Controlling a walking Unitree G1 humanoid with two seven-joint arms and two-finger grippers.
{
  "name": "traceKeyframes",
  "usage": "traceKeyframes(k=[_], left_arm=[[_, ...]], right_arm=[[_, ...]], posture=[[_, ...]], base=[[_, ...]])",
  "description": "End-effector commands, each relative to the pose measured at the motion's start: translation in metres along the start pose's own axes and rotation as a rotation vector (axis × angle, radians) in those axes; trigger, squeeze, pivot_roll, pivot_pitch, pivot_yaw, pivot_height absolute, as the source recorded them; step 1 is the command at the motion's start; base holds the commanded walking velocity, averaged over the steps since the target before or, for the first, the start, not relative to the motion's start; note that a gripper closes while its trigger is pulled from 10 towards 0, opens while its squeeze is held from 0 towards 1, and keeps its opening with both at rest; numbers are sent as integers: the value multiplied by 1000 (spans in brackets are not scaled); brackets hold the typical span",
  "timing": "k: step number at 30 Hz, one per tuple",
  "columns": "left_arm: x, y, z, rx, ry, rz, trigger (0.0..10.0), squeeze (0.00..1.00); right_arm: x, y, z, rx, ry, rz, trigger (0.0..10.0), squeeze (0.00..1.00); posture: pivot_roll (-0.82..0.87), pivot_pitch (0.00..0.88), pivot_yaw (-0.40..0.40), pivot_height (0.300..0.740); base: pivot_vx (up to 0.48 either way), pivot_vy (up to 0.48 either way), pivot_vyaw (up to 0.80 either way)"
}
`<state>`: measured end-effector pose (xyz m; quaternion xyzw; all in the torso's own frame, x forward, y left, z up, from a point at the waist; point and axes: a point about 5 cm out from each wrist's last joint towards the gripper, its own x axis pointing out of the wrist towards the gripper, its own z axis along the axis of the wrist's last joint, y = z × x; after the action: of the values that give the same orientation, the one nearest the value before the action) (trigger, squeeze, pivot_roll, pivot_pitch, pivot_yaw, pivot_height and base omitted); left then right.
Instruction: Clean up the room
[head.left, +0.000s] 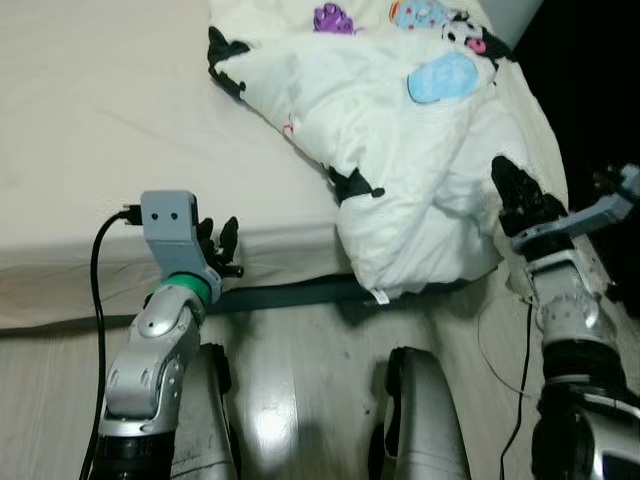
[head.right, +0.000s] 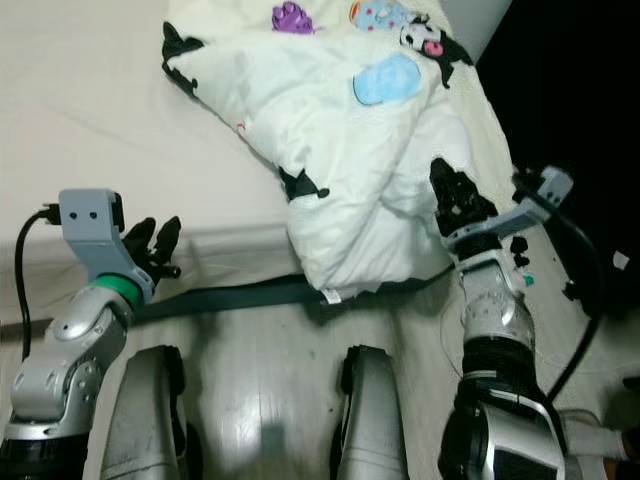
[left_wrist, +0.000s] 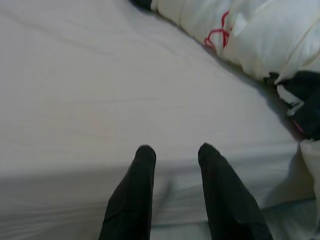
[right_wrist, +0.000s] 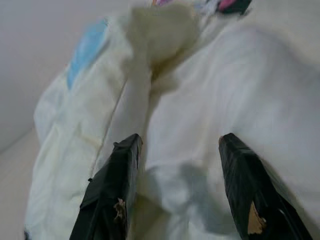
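I stand at the foot of the bed (head.left: 120, 120), with the white comforter (head.left: 400, 170) bunched on its right half and one thick fold spilling over the edge toward the wooden floor (head.left: 300, 380). My right gripper (right_wrist: 175, 165) hovers just over the comforter; its fingers (right_wrist: 112, 195) are spread wide with cloth beyond them, not yet pinched. My left gripper (left_wrist: 175, 155) hovers at the mattress edge, well apart from the comforter, its fingers parted and holding nothing.

The main risk, as I judge it, is a poor bite on the right. The fabric is puffy and slick-looking, so if I close on only the outer layer I may catch a thin skin of cover that slides out as soon as I pull, or drag the stuffing unevenly. With just one side held, a tug could also swing the loose bulk further off the mattress and drop the fold fully onto the floor, the opposite of tidying.

A dark strap (head.left: 290, 293) runs along the base of the bed beneath the overhang; the hanging fold could snag on it. My own cable (head.left: 100, 270) loops near the left wrist, and another thin wire trails by my right arm, so a wide sweep could catch either. My left side has a long reach across bare sheet before it can help.
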<state>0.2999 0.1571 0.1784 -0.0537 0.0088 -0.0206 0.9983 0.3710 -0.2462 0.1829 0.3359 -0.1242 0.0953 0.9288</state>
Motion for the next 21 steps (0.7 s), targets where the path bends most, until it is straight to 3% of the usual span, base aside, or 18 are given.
traceKeyframes(k=[1, 2, 11, 21], left_arm=[[-2, 2, -4, 9, 14, 9, 10000, 0], [-3, 4, -3, 11, 12, 16, 10000, 0], [-8, 6, -4, 15, 16, 29, 10000, 0], [-10, 6, -3, 20, 20, 31, 10000, 0]], right_arm=[[-2, -5, -2, 17, 19, -19, 10000, 0], [8, 2, -4, 31, 45, 11, 10000, 0], [28, 26, -4, 60, 50, 131, 10000, 0], [32, 26, -17, 79, 110, 88, 10000, 0]], posture=[[153, 248, 7, 501], [164, 254, 3, 501], [177, 269, 4, 501], [197, 283, 5, 501]], base=[[0, 0, 0], [0, 0, 0], [0, 0, 0], [0, 0, 0]])
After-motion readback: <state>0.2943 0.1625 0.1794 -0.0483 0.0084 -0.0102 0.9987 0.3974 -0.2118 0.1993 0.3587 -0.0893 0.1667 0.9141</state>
